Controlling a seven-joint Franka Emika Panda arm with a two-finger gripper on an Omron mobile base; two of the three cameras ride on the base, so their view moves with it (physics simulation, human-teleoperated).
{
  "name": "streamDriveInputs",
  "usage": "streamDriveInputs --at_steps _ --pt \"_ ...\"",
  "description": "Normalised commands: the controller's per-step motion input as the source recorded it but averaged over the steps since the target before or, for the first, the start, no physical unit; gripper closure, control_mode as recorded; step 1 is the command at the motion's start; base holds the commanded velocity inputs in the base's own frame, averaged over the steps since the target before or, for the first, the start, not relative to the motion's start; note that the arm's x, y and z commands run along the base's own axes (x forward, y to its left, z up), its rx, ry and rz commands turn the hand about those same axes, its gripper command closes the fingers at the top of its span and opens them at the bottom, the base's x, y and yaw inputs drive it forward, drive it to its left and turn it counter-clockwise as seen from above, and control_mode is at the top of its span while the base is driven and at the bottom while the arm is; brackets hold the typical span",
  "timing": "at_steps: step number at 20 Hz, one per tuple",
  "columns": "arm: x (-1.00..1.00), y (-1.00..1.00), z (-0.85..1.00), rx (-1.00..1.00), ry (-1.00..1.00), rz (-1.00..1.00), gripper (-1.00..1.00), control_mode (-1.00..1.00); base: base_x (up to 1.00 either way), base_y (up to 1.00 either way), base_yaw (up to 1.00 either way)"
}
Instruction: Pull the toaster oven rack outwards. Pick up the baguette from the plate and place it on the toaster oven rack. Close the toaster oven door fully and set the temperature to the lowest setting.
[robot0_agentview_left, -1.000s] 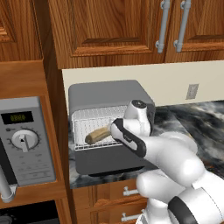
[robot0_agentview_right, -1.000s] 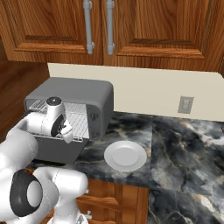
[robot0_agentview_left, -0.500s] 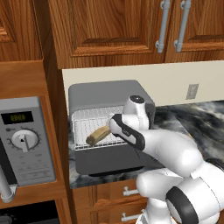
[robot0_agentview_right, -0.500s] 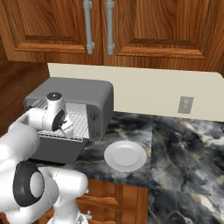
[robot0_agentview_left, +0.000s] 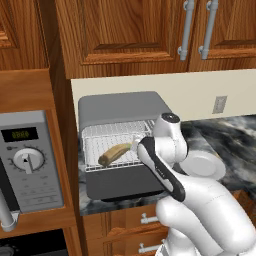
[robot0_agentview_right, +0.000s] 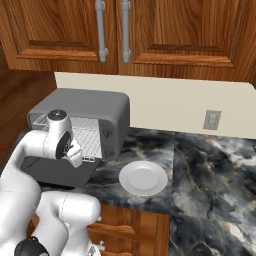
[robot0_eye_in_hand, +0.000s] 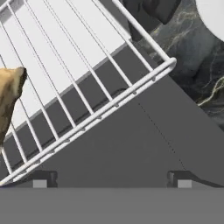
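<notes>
The grey toaster oven (robot0_agentview_left: 120, 111) stands on the counter with its door (robot0_agentview_left: 125, 182) folded down flat. Its wire rack (robot0_agentview_left: 100, 142) is pulled out over the door. On the rack lies the tan baguette (robot0_agentview_left: 114, 154), whose end also shows at the left edge of the hand view (robot0_eye_in_hand: 8, 94). My gripper (robot0_eye_in_hand: 111, 183) is open and holds nothing. It hovers above the rack's front right corner (robot0_eye_in_hand: 168, 65), just right of the baguette and apart from it. The white plate (robot0_agentview_right: 143, 178) sits bare on the counter to the right of the oven.
A silver microwave (robot0_agentview_left: 27, 160) with a green display is set in the wood cabinet at the left. Upper cabinets (robot0_agentview_right: 125, 30) hang above the oven. Dark marble counter (robot0_agentview_right: 210, 170) stretches to the right, with a wall socket (robot0_agentview_right: 212, 120) behind it.
My hand has drawn back to the right, away from the baguette, still open. The baguette stays on the rack.
</notes>
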Motion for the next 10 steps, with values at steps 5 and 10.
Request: streamDriveInputs --at_steps 5,10 --pt "0.38 -0.04 0.0 -0.12 0.24 0.17 -1.0 -1.0 0.0 0.0 0.0" --pt "0.54 0.0 0.0 -0.15 0.18 0.27 -1.0 -1.0 0.0 0.0 0.0"
